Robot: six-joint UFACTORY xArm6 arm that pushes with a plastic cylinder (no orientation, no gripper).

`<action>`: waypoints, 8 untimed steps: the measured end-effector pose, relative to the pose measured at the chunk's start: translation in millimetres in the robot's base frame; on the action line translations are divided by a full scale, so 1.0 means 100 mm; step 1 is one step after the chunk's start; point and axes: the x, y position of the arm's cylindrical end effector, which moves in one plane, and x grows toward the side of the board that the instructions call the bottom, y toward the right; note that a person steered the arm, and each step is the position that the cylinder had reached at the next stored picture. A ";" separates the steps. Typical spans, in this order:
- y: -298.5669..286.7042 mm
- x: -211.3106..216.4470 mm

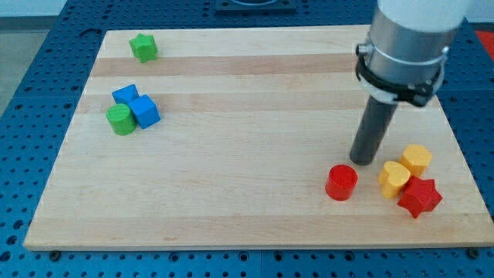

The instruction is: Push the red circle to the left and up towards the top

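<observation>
The red circle (341, 183) is a short red cylinder at the board's lower right. My tip (363, 161) rests on the board just up and to the right of it, a small gap apart. To the right of the tip sit a yellow heart (394, 178), a yellow hexagon (417, 159) and a red star (420, 197), clustered close together.
A green star (143, 47) lies near the top left corner. At the left, two blue blocks (126, 96) (145, 111) and a green cylinder (120, 120) touch each other. The wooden board (231, 154) lies on a blue pegboard table (31, 93).
</observation>
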 end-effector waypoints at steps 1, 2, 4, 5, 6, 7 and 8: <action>-0.01 0.24; 0.02 0.41; -0.63 0.19; -1.04 0.03; -1.51 0.00; -1.84 -0.38; -1.99 -0.77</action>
